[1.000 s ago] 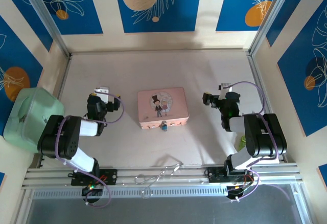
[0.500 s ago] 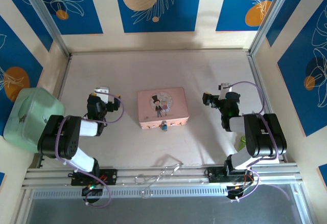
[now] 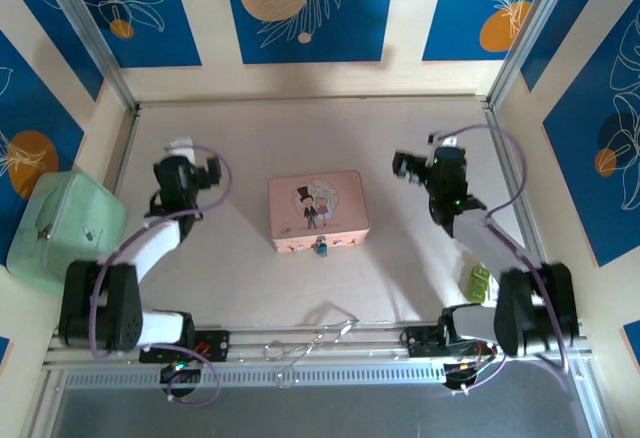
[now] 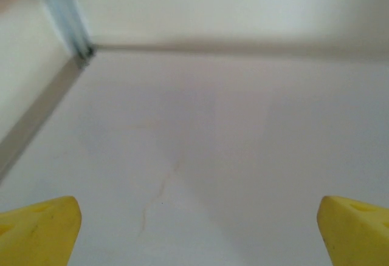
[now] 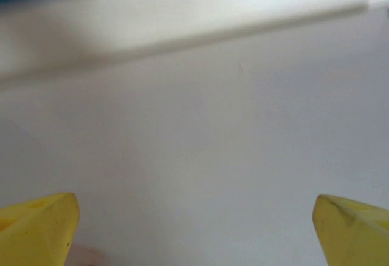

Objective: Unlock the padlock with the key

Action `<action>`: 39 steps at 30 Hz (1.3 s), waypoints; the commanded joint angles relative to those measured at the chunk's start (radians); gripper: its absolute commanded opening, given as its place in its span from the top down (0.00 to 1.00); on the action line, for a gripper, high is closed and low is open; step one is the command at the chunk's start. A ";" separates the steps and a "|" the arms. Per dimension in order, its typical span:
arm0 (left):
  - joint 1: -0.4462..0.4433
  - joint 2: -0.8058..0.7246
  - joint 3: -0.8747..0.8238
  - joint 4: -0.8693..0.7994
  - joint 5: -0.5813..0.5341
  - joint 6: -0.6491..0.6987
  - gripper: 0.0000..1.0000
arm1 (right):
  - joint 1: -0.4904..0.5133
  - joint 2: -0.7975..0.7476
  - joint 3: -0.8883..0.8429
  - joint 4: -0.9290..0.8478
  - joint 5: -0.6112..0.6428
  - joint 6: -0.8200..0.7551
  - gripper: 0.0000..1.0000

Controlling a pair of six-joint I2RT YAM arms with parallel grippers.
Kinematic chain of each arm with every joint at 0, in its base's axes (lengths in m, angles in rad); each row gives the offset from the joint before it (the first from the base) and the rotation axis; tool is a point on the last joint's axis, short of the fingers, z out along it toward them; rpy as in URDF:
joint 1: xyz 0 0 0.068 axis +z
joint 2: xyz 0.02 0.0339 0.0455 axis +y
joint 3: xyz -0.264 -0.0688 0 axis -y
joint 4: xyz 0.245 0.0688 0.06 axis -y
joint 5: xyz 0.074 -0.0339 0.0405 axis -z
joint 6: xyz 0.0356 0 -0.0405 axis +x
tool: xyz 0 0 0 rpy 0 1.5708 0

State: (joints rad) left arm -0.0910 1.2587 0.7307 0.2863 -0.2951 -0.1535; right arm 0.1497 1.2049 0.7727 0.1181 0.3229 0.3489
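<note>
One padlock [image 3: 321, 247] touches the near edge of one pink tin [image 3: 318, 209].

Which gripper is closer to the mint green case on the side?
Left. The left gripper sits just beyond the green case, toward the back; the right gripper is far across the table, past the pink tin.

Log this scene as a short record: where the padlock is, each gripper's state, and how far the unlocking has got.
padlock: at the middle of the near side of the pink tin
left gripper: open, empty, above bare table, left of the tin
right gripper: open, empty, above bare table, right of the tin
progress: padlock untouched
</note>
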 commanded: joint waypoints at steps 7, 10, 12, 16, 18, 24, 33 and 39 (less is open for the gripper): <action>-0.564 -0.315 0.035 -0.622 -0.028 -0.495 0.12 | 0.308 -0.125 0.122 -0.772 0.084 0.504 0.01; -0.771 -0.315 0.004 -0.699 -0.050 -0.623 0.17 | 0.628 -0.112 0.238 -1.023 0.447 0.715 0.01; -0.852 -0.317 -0.019 -0.733 -0.058 -0.716 0.16 | 0.801 -0.122 0.255 -1.080 0.586 0.819 0.01; -0.895 -0.328 -0.169 -0.504 0.099 -0.896 0.16 | 0.940 -0.239 0.130 -0.939 0.561 0.833 0.01; -0.894 -0.301 -0.222 -0.385 0.144 -0.962 0.16 | 0.843 -0.323 0.021 -0.763 0.323 0.762 0.06; -0.890 -0.180 -0.167 -0.333 0.147 -0.911 0.19 | 0.733 -0.312 -0.076 -0.705 0.111 0.707 0.23; -0.798 -0.124 -0.163 -0.302 0.178 -0.890 0.22 | 0.853 -0.066 0.101 -0.849 0.261 0.769 0.15; -0.775 -0.073 -0.174 -0.246 0.216 -0.907 0.25 | 0.990 0.006 0.091 -0.752 0.485 0.748 0.07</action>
State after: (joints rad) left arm -0.8803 1.1744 0.5552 -0.0067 -0.1089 -1.0504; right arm 1.1233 1.2160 0.8783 -0.6708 0.6907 1.1076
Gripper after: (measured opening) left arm 0.751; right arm 0.929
